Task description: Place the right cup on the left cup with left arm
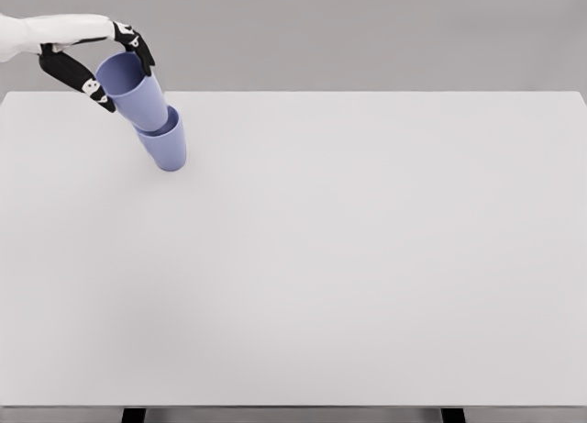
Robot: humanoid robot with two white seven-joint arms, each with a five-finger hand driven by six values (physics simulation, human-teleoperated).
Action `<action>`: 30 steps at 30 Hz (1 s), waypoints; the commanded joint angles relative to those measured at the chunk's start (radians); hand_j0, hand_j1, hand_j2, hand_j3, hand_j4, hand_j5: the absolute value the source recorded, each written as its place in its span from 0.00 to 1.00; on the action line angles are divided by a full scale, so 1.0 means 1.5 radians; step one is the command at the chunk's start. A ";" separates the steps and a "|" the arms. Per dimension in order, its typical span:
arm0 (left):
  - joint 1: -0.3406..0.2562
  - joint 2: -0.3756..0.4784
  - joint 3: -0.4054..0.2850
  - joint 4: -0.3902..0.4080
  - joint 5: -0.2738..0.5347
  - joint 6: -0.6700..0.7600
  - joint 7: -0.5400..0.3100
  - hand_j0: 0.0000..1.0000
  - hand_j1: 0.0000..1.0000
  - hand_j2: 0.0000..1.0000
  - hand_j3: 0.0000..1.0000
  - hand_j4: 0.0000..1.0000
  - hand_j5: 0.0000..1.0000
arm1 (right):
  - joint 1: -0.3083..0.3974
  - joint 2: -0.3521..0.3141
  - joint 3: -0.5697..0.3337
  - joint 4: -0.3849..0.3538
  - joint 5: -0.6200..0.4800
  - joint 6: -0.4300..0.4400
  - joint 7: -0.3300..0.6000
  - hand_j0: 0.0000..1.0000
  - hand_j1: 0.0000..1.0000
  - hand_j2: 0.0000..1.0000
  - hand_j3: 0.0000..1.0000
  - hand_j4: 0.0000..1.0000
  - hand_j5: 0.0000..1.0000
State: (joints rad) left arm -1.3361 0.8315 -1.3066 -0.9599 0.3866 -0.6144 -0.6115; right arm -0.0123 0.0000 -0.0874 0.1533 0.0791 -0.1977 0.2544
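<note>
Two blue-violet cups stand nested at the table's far left. The upper cup sits inside the lower cup, and both lean toward the left. My left hand comes in from the upper left edge. Its black fingers wrap the upper cup's rim from behind, and the thumb lies on the cup's left side. The lower cup's base rests on the table.
The white table stretches wide to the right and toward me. Its far edge runs just behind the cups. Two dark table legs show at the bottom edge. The right arm is out of view.
</note>
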 commanded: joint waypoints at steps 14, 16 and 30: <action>0.003 0.001 0.008 0.004 0.004 0.002 0.000 0.51 0.51 0.51 0.51 0.51 0.51 | 0.000 0.000 0.000 0.000 0.000 0.000 0.000 1.00 1.00 1.00 1.00 1.00 1.00; 0.002 -0.004 0.009 0.007 0.003 0.002 0.000 0.51 0.51 0.51 0.51 0.51 0.51 | 0.000 0.000 0.000 0.000 0.000 0.000 0.000 1.00 1.00 1.00 1.00 1.00 1.00; 0.010 -0.025 0.023 0.033 -0.002 0.002 0.000 0.51 0.51 0.51 0.51 0.51 0.51 | 0.000 0.000 0.000 0.000 0.000 0.000 0.000 1.00 1.00 1.00 1.00 1.00 1.00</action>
State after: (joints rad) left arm -1.3146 0.8003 -1.2819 -0.9133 0.3764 -0.6144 -0.6115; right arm -0.0123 0.0000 -0.0874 0.1533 0.0789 -0.1977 0.2544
